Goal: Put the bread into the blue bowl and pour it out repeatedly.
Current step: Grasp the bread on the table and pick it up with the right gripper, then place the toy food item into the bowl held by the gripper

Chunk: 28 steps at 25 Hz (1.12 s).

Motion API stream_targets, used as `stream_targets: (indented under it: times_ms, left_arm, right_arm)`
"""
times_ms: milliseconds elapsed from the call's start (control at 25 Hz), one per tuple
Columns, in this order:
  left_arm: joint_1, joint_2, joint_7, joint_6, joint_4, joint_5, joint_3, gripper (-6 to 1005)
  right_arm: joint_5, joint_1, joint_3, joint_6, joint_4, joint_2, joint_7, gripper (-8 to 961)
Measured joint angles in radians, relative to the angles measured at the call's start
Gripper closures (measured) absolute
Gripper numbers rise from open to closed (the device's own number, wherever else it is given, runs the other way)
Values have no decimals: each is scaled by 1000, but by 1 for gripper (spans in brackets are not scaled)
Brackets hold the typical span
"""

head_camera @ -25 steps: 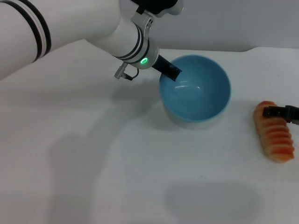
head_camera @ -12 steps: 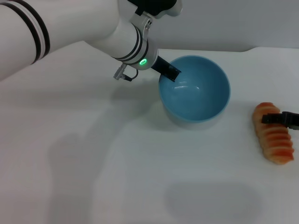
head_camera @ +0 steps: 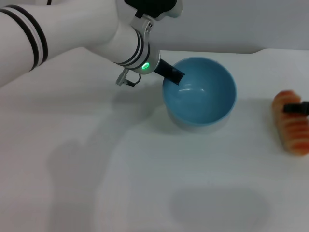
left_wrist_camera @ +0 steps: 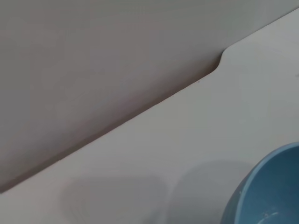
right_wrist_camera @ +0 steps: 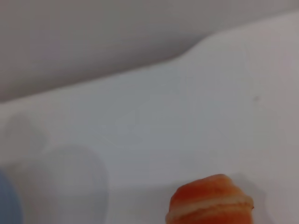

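Head view: bread [head_camera: 292,129] at right table [head_camera: 145,183] edge, blue bowl [head_camera: 199,94] apart.

The left arm [head_camera: 72,36] is glossy white and tubular, with paired black bands near its shoulder end and again at the wrist. A green light [head_camera: 144,65] glows on the wrist collar, beside a small silver connector [head_camera: 124,79].

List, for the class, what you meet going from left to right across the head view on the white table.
Left arm's white forearm with black bands → left gripper at the blue bowl's rim → blue bowl → bread at the right edge, with the right gripper on it.
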Motion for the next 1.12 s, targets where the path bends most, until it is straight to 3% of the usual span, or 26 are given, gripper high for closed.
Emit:
stream_targets:
  times_ms: [360,520,600,1120]
  left_arm:
    - [23,0,-1,-12,-1,0,0,1000]
    - [23,-2,-2,-4,-1,0,0,999]
    - [22,-5,-2,3,-2,-1,1,999]
    - [18,-7,-3,10,-1,-41,12,1000]
  right_arm:
    - [25,14,-10,-38,-176,2,-12,456]
    - [241,22,-42,-112,-215,2,-149,493]
    - [389,30,-119,-129,-217,2,-224,509]
    - [499,132,-347,-90,-65,9,-266,579]
